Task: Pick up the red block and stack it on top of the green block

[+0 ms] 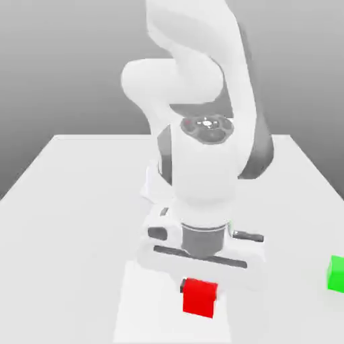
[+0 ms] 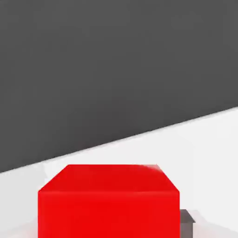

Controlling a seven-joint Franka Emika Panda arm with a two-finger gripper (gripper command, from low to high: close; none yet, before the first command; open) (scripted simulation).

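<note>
White is dominating the scene: the big Panda arm (image 1: 201, 134) is looming over a pale table (image 1: 67, 201), bending down toward the near edge. Below its wrist the gripper (image 1: 199, 285) is sitting low, right at the red block (image 1: 199, 297), which is showing just under the hand near the front of the table, slightly to the exterior view's right of centre. In the hand view that red block (image 2: 109, 204) is looming large and very close to the camera, with a sliver of grey finger (image 2: 187, 222) peeking out beside it.

Is the claw clamped on the cube or merely straddling it? I cannot tell; the hand body is hiding the fingers in the exterior view, and the close-up is not settling it either. Whether the cube is resting on the table or hanging just above it is also unclear.

Over at the exterior view's far right edge, the green block (image 1: 336, 273) is waiting, well apart from the red one and partly cut off by the frame.

My read: the grasp step is in hand. Next, I judge, is a firm squeeze if not already made, a clean lift, then a carry across to the right and a careful, centred descent onto the green cube.
</note>
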